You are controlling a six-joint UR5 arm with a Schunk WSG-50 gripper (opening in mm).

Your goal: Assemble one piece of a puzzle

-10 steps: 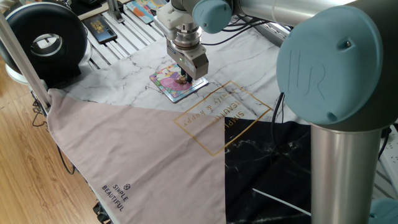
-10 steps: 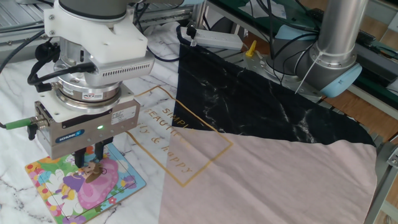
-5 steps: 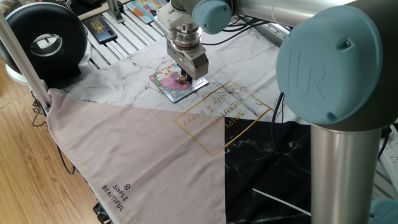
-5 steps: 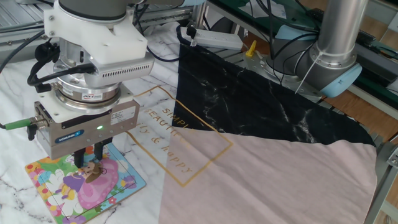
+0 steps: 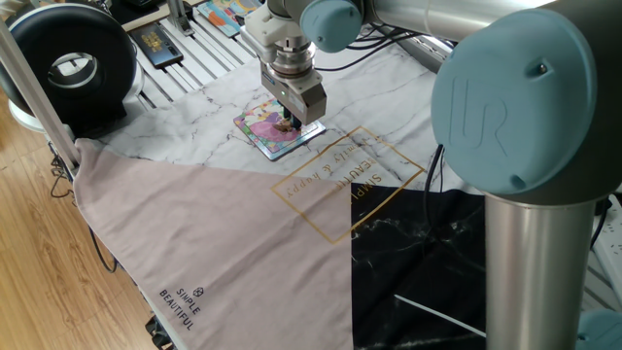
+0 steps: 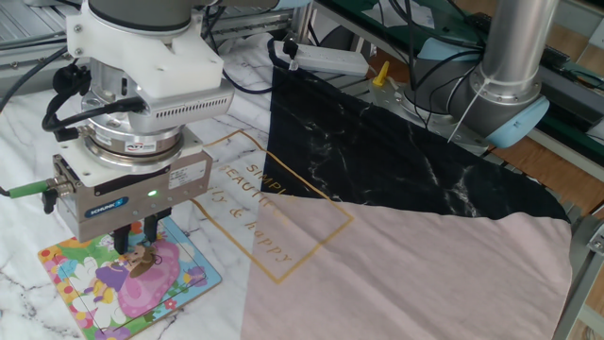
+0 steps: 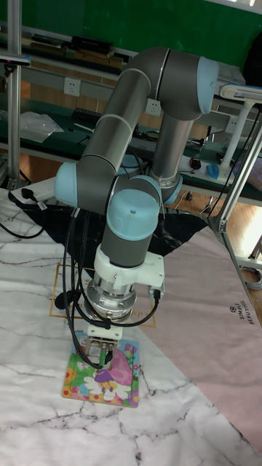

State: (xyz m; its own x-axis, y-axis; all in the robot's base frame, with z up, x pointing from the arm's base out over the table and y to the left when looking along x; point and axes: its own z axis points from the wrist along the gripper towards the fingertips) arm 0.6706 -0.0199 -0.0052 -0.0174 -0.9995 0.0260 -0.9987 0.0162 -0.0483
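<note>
Pink-beige piece (image 6: pixel 142 263) clamped in hand (image 6: pixel 138 247) over puzzle (image 6: pixel 127 280); step: seating; nxt: press flat w/ knobs aligned, then release.

Wooden floor (image 5: pixel 39 262), green wall (image 7: pixel 145 25) behind shelves.

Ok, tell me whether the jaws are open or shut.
Shut, nearly: the gripper stands over the bright cartoon puzzle board, jaws close together. The held piece shows between the fingertips.
</note>
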